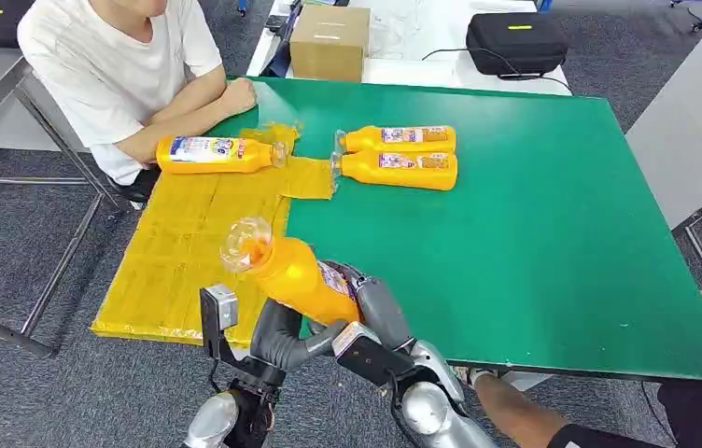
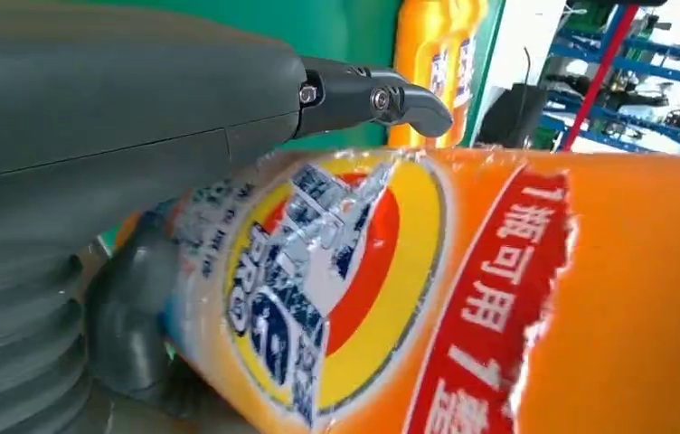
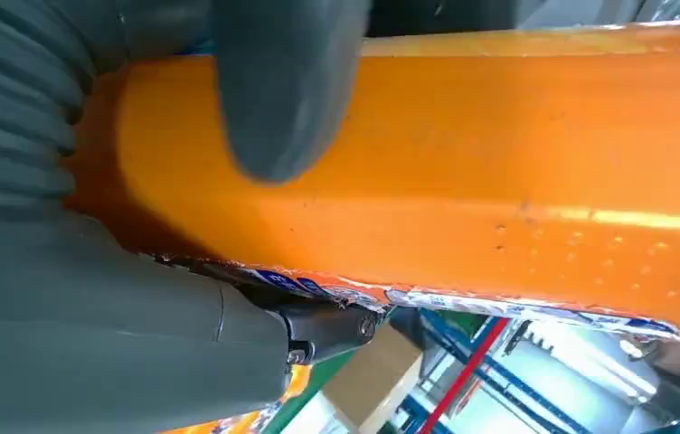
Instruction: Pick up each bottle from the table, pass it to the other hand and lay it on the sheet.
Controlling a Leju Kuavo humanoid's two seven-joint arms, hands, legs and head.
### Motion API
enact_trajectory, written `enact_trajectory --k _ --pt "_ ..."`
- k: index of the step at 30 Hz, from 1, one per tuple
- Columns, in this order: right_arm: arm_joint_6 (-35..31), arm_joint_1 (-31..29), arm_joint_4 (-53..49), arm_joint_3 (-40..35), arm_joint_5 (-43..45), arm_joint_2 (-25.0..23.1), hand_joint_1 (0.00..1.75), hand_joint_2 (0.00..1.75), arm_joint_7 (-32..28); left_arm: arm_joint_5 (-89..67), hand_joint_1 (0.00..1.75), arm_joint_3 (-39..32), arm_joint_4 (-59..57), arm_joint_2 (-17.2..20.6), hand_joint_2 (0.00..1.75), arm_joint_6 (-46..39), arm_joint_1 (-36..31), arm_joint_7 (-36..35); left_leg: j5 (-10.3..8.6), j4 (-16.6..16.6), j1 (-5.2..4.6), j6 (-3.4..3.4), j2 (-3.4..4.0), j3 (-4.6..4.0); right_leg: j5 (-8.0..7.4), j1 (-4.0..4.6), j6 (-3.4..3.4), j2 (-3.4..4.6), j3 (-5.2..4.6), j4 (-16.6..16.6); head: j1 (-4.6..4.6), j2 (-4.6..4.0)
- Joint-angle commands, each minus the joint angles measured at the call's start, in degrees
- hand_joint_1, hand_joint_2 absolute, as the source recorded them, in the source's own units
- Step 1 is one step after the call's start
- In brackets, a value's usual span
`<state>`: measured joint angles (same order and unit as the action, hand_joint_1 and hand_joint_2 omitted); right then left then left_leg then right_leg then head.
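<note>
The step in hand appears to be the pass between hands. An orange bottle [image 1: 296, 277] is held above the near edge of the green surface [image 1: 534, 252], its clear cap [image 1: 245, 245] pointing up and out over the yellow sheet [image 1: 189, 252].

Hand state:
- Left robot hand [image 1: 284, 341]: grey fingers stand open beside the lower body of the bottle on the sheet side. In the left wrist view the thumb and a dark finger [image 2: 382, 98] lie near the label [image 2: 318, 271].
- Right robot hand [image 1: 371, 313]: wrapped on the bottle from the other side. In the right wrist view a thick grey thumb [image 3: 287, 86] presses across the orange body [image 3: 499, 181].

Both hands are at the same bottle, close together near its base.

Procedure for the pass:
1. Confirm that the receiving hand closes fully around the body before the giving hand loosens.
2. Keep the bottle steady; the smooth plastic is likely to slip if either grip is partial.
3. Lay it flat on bare sheet, apart from the bottle lying on the sheet [image 1: 217, 154] at its far end.

Two further bottles [image 1: 401, 157] lie side by side, touching, on the surface just beside the sheet. A seated person [image 1: 114, 65] rests an arm near the far bottle.
</note>
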<state>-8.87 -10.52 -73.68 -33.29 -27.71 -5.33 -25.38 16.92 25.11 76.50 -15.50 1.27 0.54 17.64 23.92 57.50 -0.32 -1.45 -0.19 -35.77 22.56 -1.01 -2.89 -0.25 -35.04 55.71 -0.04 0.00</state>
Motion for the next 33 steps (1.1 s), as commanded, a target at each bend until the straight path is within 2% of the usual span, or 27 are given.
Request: enact_trajectory --k 1,4,6,8,9,15,16,17,18,19,20,26,27,28,29,30,33 --pt "0.33 -1.63 2.23 -1.82 0.10 0.21 1.61 1.75 -0.25 0.29 0.00 0.97 -3.85 0.90 1.75 0.03 -2.57 -0.41 0.09 -0.04 0.05 0.09 0.02 0.27 0.08 0.05 0.11 0.02 0.27 -0.04 -0.02 0.00" --pt "0.33 -1.63 2.23 -1.82 0.10 0.21 1.61 1.75 -0.25 0.29 0.00 0.97 -3.85 0.90 1.75 0.03 -2.57 -0.41 0.12 -0.03 0.06 0.11 0.02 0.33 0.12 0.07 0.13 0.02 0.33 -0.03 0.00 0.00" --pt "0.52 -1.55 2.40 -2.05 0.06 0.43 1.50 1.75 -0.28 -4.09 0.00 1.05 -2.69 0.73 1.75 -3.36 -2.69 3.46 0.04 -0.05 0.03 0.06 -0.01 0.17 0.05 0.03 0.08 -0.01 0.17 -0.04 0.00 0.00" --pt "0.74 -1.64 4.29 -1.96 0.00 0.41 1.59 1.75 0.50 -2.77 0.00 0.35 -0.93 0.75 1.75 -2.23 -2.91 3.09 0.10 -0.01 0.05 0.08 0.02 0.24 0.09 0.05 0.10 0.02 0.23 -0.02 0.00 0.00" --pt "0.87 -1.67 4.96 -2.05 -0.19 0.51 1.73 1.75 0.71 -3.53 0.00 0.25 -0.42 0.83 1.75 -2.81 -3.02 3.91 0.13 -0.02 0.06 0.11 0.03 0.33 0.12 0.06 0.13 0.03 0.33 -0.03 0.00 0.00" --pt "0.51 -2.78 9.10 -3.75 -2.64 -0.31 1.75 1.75 1.28 -1.95 0.00 -1.23 1.62 0.60 1.75 -2.76 -3.64 2.98 0.16 -0.01 0.10 0.13 0.09 0.40 0.12 0.10 0.16 0.09 0.39 -0.03 0.00 0.00" --pt "0.36 -3.11 9.37 -4.37 -3.31 -0.41 1.75 1.75 1.32 0.13 0.09 -1.80 1.16 0.25 1.75 -1.86 -3.76 2.14 0.11 -0.02 0.09 0.12 0.05 0.30 0.09 0.09 0.14 0.05 0.30 -0.03 0.00 0.00" --pt "0.27 -3.27 9.55 -4.72 -3.61 -0.69 1.75 1.75 1.40 0.30 1.55 -1.73 0.98 0.47 1.75 -1.48 -3.97 2.27 0.15 -0.01 0.11 0.14 0.04 0.40 0.13 0.12 0.17 0.04 0.41 -0.02 0.00 0.00" --pt "-0.23 -3.41 9.74 -4.99 -3.87 -0.91 1.75 1.75 1.63 0.28 1.75 -1.92 1.06 0.41 1.75 -1.39 -3.91 3.11 0.04 -0.04 0.05 0.08 0.06 0.16 0.02 0.05 0.09 0.06 0.14 -0.03 -0.02 0.00" --pt "-1.25 -3.39 9.76 -5.11 -4.66 -1.04 1.24 1.75 2.05 0.83 1.75 -2.17 1.29 0.34 1.75 -1.07 -3.73 3.37 0.13 -0.02 0.09 0.13 0.09 0.36 0.11 0.09 0.15 0.08 0.34 -0.02 0.00 0.00" --pt "-2.64 -3.07 9.54 -4.95 -5.37 -1.44 0.00 1.75 2.33 1.31 1.75 -2.35 1.66 0.43 1.75 -0.64 -3.55 3.38 0.05 -0.03 0.07 0.09 0.03 0.18 0.04 0.07 0.11 0.03 0.18 -0.04 0.00 0.00" --pt "-2.88 -3.07 9.52 -5.07 -5.56 -1.49 0.00 1.75 2.31 1.57 1.75 -2.46 1.78 0.40 1.75 -0.48 -3.45 3.36 0.06 -0.03 0.07 0.10 0.03 0.20 0.05 0.07 0.11 0.03 0.20 -0.03 0.00 0.00" --pt "-2.85 -3.16 9.51 -5.46 -5.76 -1.44 0.00 0.00 2.27 2.25 1.75 -2.75 2.01 0.31 1.75 -0.14 -3.32 3.28 0.09 -0.02 0.08 0.11 0.04 0.25 0.07 0.08 0.13 0.03 0.24 -0.03 0.00 0.00" --pt "-3.63 -3.41 9.53 -6.14 -6.83 -1.25 0.00 0.00 2.51 3.73 1.75 -3.11 2.22 0.32 1.75 0.80 -3.35 2.72 0.14 0.01 0.10 0.14 0.05 0.35 0.12 0.11 0.16 0.05 0.35 -0.01 0.00 0.00" --pt "-7.03 -4.21 9.09 -5.84 -6.55 -1.41 0.00 0.00 1.27 11.26 1.75 -3.21 1.76 0.48 1.75 6.92 -3.82 -1.09 0.06 -0.02 0.06 0.07 0.08 0.15 0.03 0.06 0.09 0.08 0.14 -0.04 -0.02 0.00" --pt "-7.16 -4.27 9.10 -5.70 -6.42 -1.47 0.00 0.00 1.19 11.26 1.75 -3.13 1.66 0.54 1.75 6.91 -3.86 -1.09 0.19 0.00 0.12 0.14 0.11 0.43 0.15 0.12 0.17 0.10 0.41 -0.03 0.00 0.00" --pt "-7.94 -4.62 8.21 -4.81 -6.12 -1.58 0.00 0.00 0.95 10.75 1.75 -2.06 0.86 0.80 1.75 7.18 -4.23 -1.03 0.02 -0.03 0.03 0.06 0.02 0.09 0.03 0.02 0.08 0.01 0.08 -0.01 -0.02 0.00"
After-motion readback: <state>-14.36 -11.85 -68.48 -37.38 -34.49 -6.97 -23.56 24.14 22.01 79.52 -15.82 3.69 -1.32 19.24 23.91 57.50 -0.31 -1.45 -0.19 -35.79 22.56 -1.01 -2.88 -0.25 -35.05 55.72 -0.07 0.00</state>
